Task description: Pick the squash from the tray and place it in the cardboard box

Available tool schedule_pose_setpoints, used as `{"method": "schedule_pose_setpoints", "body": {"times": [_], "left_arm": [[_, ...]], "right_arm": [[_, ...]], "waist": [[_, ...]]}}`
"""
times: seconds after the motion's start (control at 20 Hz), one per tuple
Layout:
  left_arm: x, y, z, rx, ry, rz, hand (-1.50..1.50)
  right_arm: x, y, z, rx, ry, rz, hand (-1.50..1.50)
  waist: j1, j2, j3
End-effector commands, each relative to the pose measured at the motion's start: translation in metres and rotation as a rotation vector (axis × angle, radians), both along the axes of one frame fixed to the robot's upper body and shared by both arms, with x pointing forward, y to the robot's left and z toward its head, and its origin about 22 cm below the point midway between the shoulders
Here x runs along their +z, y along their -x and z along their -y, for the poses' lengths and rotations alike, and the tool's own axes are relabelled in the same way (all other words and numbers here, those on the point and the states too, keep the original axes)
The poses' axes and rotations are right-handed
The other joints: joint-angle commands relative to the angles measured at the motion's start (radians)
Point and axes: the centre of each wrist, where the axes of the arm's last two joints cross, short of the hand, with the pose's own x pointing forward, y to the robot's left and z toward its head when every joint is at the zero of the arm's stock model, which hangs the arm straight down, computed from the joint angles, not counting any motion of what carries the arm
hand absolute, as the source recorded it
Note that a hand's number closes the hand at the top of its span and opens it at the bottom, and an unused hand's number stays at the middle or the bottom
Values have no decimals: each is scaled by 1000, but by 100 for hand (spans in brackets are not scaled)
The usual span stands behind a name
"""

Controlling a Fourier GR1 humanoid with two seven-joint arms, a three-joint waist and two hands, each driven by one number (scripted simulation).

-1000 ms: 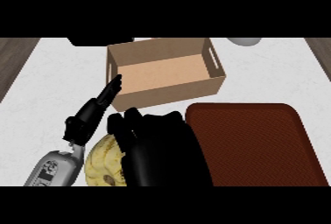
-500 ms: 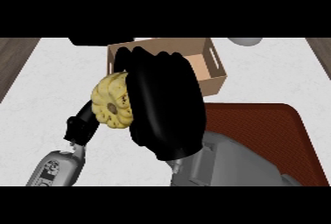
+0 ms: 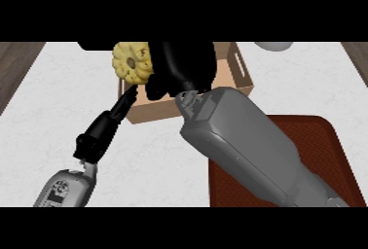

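Left hand (image 3: 108,127) low at the left over the white counter (image 3: 43,112), fingers straight and pointing up-right toward the box's near-left corner; holds nothing. Its grey forearm (image 3: 68,187) enters from the lower-left edge.

Squash (image 3: 134,62): yellow, ribbed, dark stem-end facing the view. It sits up in the air above the left part of the box (image 3: 237,73), at the top of the scene, clear of the tray.

Right hand (image 3: 181,65) just right of the squash, black fingers curled around its side, gripping it. Hand hides most of the box interior. Right forearm (image 3: 248,146) runs diagonally from the lower right, crossing the tray's left part.

Tray (image 3: 327,146): dark red-brown, lower right, partly under the forearm.

Grey rounded object (image 3: 277,46) at the top edge, right of the box; only partly visible.
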Motion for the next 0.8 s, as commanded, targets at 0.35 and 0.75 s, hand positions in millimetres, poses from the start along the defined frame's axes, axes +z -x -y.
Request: {"method": "schedule_pose_setpoints", "body": {"times": [0.35,0.75], "left_arm": [[8,-4,11,-18,-11,-14,0],[7,-9,3,-22,-10,2,0]], "right_arm": [[-59,-70,0,-65,135,-27,150],[-98,-95,27,-141,-39,-226,-150]], "waist": [[21,9,-1],[34,13,-1]]}}
